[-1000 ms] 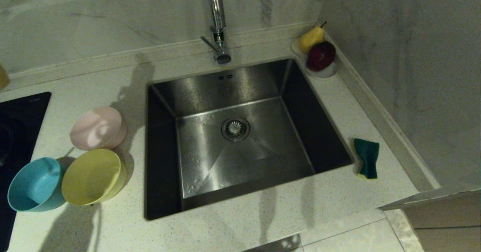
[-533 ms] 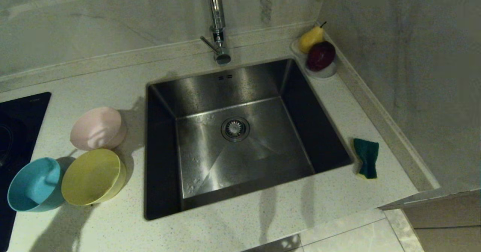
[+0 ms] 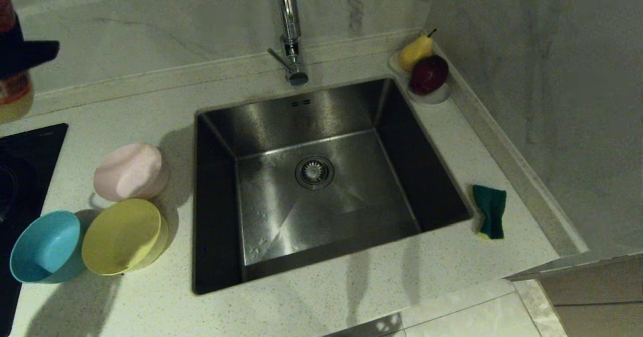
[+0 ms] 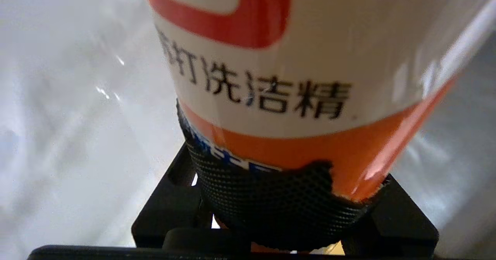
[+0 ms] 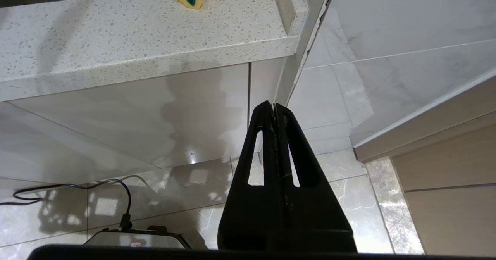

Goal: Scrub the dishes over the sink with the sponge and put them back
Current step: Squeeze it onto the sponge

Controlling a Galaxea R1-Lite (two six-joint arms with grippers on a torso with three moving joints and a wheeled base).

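— Head view: where did everything sit around the sink (image 3: pixel 311 176)?
— Sponge (image 3: pixel 490 211) right of it; pink bowl (image 3: pixel 131 171), yellow bowl (image 3: pixel 123 236) and blue bowl (image 3: pixel 45 246) left.
— And the grippers?
— Left gripper (image 4: pixel 286 209) clamped a detergent bottle (image 4: pixel 294 58), far left of the sink. Right gripper (image 5: pixel 274 109), fully closed and empty, hung just past the counter's front edge.

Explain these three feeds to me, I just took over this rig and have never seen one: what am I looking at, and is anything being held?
The wide picture comes from the robot's head, looking down on a counter with a sink. Left of the sink sit the pink bowl, yellow bowl and blue bowl; the sponge lies to its right, a saucer of fruit in the far corner. The other two pictures come from wrist cameras. The left gripper holds a detergent bottle, seen at the head view's upper left edge. The right gripper hangs shut and empty just past the counter's front edge, parked.
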